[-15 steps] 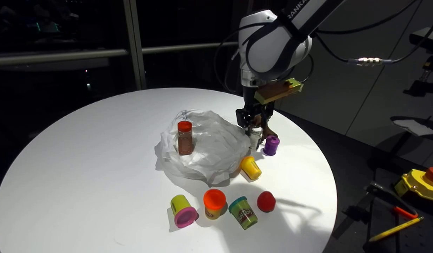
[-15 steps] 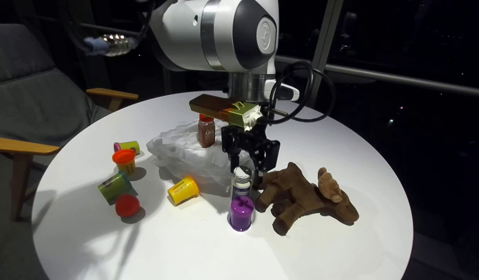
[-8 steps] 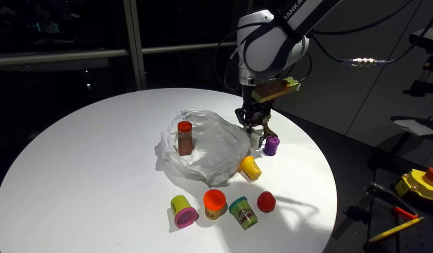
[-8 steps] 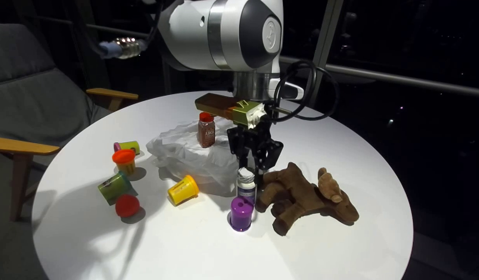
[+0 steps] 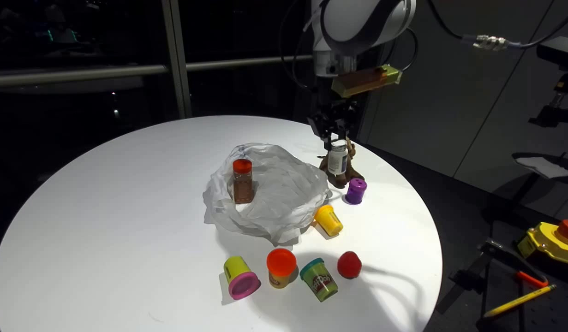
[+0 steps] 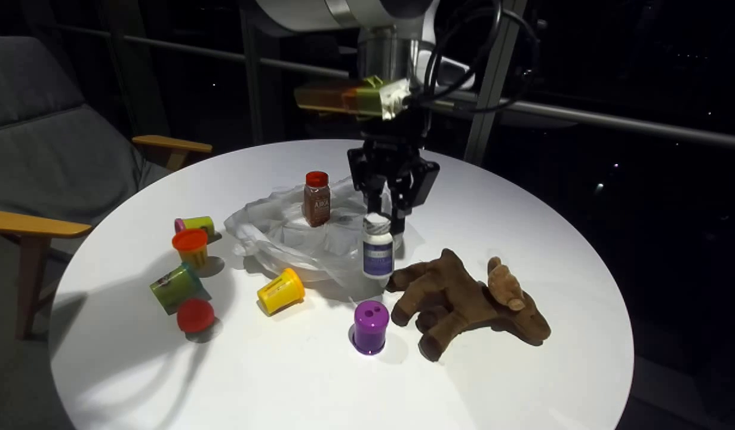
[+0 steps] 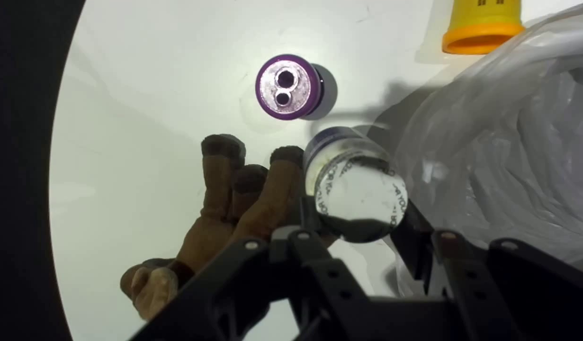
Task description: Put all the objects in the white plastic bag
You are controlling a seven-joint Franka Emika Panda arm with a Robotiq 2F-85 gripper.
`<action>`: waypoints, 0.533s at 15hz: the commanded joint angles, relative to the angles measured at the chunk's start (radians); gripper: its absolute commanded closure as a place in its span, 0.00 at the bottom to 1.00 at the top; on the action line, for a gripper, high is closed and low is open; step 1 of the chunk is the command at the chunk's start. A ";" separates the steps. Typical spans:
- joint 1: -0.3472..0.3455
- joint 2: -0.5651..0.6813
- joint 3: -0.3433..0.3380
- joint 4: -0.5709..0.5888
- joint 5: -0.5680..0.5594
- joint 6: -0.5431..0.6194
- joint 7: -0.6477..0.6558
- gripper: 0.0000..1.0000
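My gripper (image 6: 386, 218) is shut on a white bottle (image 6: 378, 257) with a blue label, gripped near its silvery top and held above the table. The wrist view shows the bottle tilted between my fingers. Beside it spreads the wrinkled white plastic bag (image 5: 288, 226). A red-capped brownish jar (image 5: 242, 184) stands within the bag's outline. The purple container (image 6: 370, 328) and the brown plush animal (image 6: 457, 292) are near the held bottle. The yellow tub (image 6: 282, 291) lies at the bag's edge. Farther off sit a red piece (image 5: 349, 265), a green tub (image 5: 319, 280), an orange-lidded tub (image 5: 281, 267) and a pink-lidded tub (image 5: 241, 277).
Everything lies on a round white table (image 5: 104, 221), whose edge passes close behind the plush animal in the wrist view. A grey chair with wooden arms (image 6: 33, 222) is close to the table. A side stand carries a yellow box with a red button (image 5: 553, 242).
My gripper has closed on the white bottle and risen, lifting it off the table from behind the purple container. The arm has gone up with it; the other objects lie where they were.
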 commanded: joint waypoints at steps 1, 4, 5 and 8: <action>0.034 -0.046 0.050 0.071 0.013 -0.105 -0.002 0.82; 0.068 0.008 0.106 0.151 0.016 -0.136 -0.006 0.82; 0.087 0.042 0.115 0.179 0.005 -0.133 0.015 0.82; 0.137 0.134 0.117 0.253 -0.003 -0.126 0.093 0.82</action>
